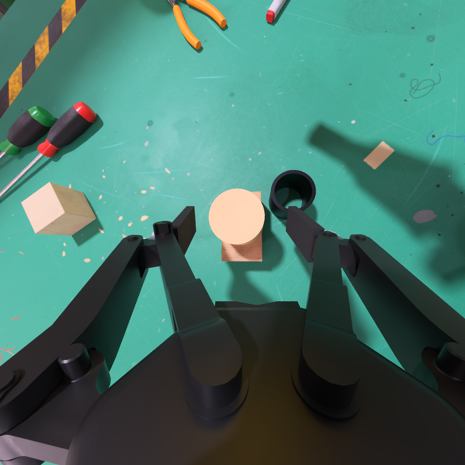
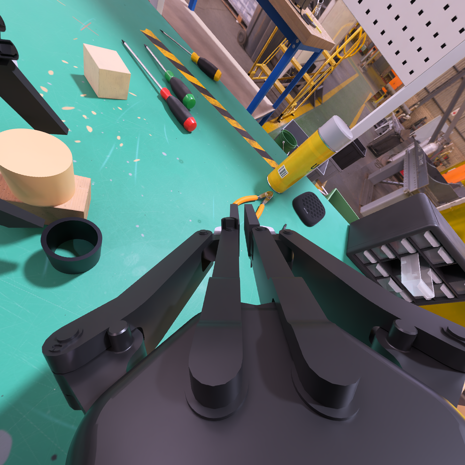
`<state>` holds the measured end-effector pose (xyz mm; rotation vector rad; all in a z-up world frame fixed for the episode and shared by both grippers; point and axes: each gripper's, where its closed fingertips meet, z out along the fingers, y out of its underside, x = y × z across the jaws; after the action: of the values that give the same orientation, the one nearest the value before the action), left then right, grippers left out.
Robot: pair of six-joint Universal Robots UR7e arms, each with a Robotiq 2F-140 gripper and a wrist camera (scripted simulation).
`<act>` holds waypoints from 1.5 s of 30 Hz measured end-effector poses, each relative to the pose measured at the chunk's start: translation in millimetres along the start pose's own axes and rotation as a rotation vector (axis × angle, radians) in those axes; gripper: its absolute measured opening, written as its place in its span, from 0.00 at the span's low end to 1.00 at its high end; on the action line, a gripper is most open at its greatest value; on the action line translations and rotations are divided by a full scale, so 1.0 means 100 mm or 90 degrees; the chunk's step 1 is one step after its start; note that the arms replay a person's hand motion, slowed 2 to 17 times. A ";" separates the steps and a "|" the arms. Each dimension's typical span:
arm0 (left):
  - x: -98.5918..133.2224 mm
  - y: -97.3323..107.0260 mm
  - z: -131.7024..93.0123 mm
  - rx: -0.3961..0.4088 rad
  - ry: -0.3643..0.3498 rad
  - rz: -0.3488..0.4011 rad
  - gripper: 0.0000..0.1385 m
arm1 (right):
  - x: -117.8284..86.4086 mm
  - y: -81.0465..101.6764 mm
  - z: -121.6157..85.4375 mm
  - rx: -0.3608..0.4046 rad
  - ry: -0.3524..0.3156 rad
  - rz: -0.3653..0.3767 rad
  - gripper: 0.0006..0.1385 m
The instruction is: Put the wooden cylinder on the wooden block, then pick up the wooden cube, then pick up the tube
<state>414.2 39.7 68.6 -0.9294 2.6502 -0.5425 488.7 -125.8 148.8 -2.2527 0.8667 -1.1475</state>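
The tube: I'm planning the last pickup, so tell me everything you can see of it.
The tube is a short, wide, black ring with a matte look, thick-walled and open at both ends, so the green table shows through its bore. It stands upright on one end on the table, right beside the wooden block that carries the cylinder; whether it touches the block cannot be told. No end effector holds it: one finger of the open left end effector overlaps its rim in the left wrist view.
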 end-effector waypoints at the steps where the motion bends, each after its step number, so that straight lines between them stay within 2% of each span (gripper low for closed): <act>1: 0.00 0.00 0.00 0.001 0.002 0.000 0.70 | 0.00 0.00 0.00 0.000 -0.001 0.000 0.05; 6: 0.02 -0.03 -0.01 0.012 0.008 0.002 0.77 | -0.02 0.00 0.01 0.001 -0.009 -0.002 0.06; 13: 0.04 -0.07 -0.04 0.029 0.017 0.006 0.78 | -0.08 -0.02 0.01 0.010 -0.033 -0.005 0.08; 20: 0.04 -0.11 -0.10 0.044 0.020 0.009 0.78 | -0.19 -0.06 0.01 0.030 -0.082 -0.004 0.10; 30: -0.05 -0.12 -0.21 0.058 0.007 0.007 0.79 | -0.44 -0.15 -0.03 0.080 -0.189 0.000 0.13; 45: -0.36 -0.15 -0.42 0.101 -0.025 -0.027 0.79 | -0.91 -0.23 -0.18 0.136 -0.395 0.004 0.26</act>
<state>433.3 62.7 117.7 -0.9407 2.5143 -0.7250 439.8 -47.3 124.1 -2.2179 0.4716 -0.4499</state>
